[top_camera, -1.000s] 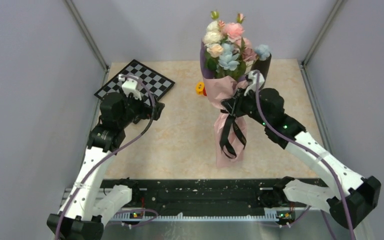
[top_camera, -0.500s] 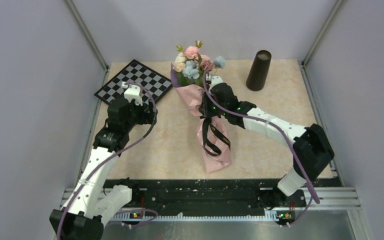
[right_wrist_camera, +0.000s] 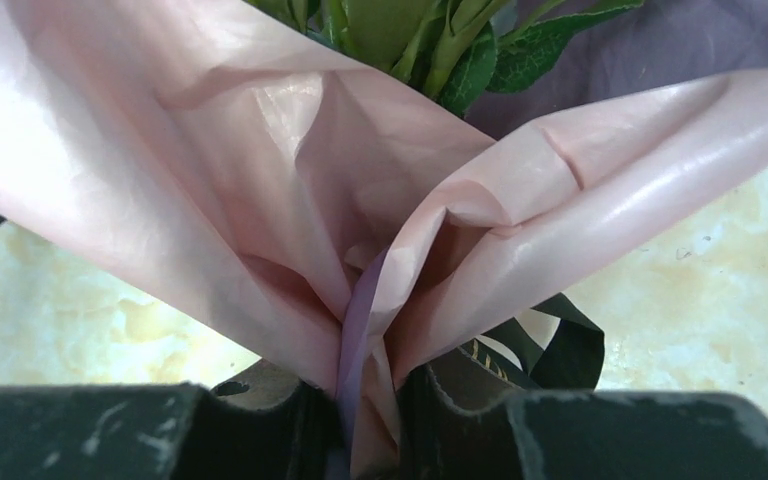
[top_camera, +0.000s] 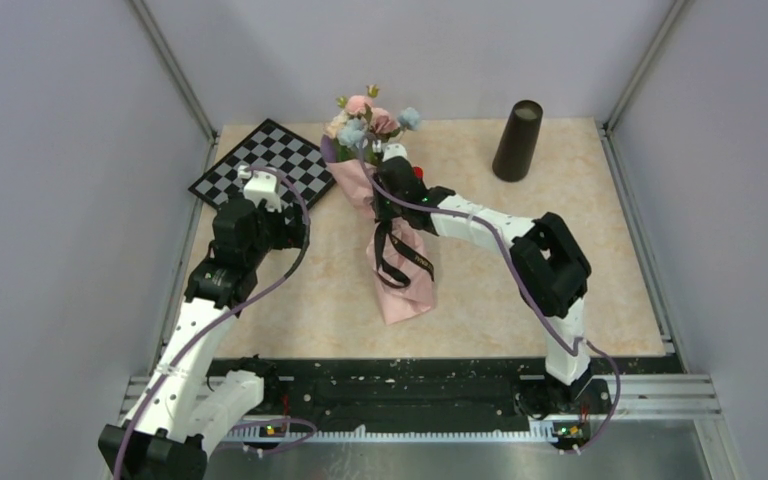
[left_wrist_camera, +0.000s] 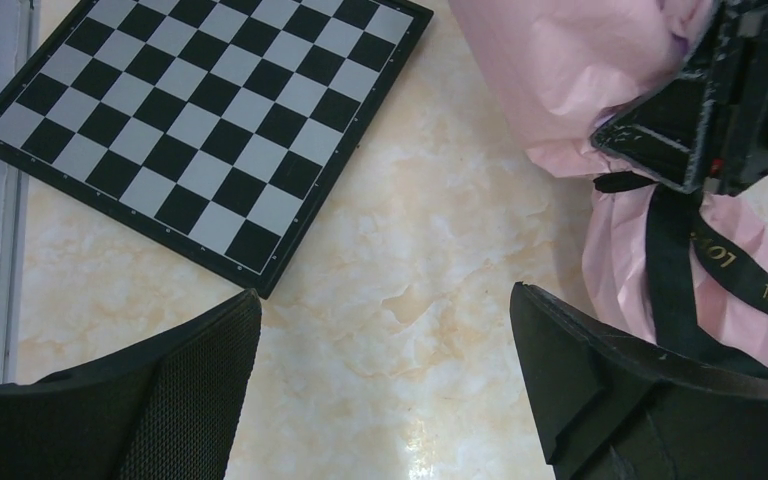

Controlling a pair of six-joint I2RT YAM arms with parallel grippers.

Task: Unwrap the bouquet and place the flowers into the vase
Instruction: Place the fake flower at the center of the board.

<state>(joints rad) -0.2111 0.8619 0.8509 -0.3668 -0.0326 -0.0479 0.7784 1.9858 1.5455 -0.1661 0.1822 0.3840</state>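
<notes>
Bouquet (top_camera: 410,295) is swinging leftward away from the vase (top_camera: 517,140), right gripper (right_wrist_camera: 365,425) clamping its tied neck, so it's now sitting just right of the left gripper (left_wrist_camera: 385,390), jaws wide apart, tail trailing back.

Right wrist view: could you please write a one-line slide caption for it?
Right gripper shut on the bouquet where its pink paper gathers, green leaves above.

Right tool (right_wrist_camera: 365,405) clamped, arm extended forward-left; left tool (left_wrist_camera: 385,300) spread wide.
</notes>
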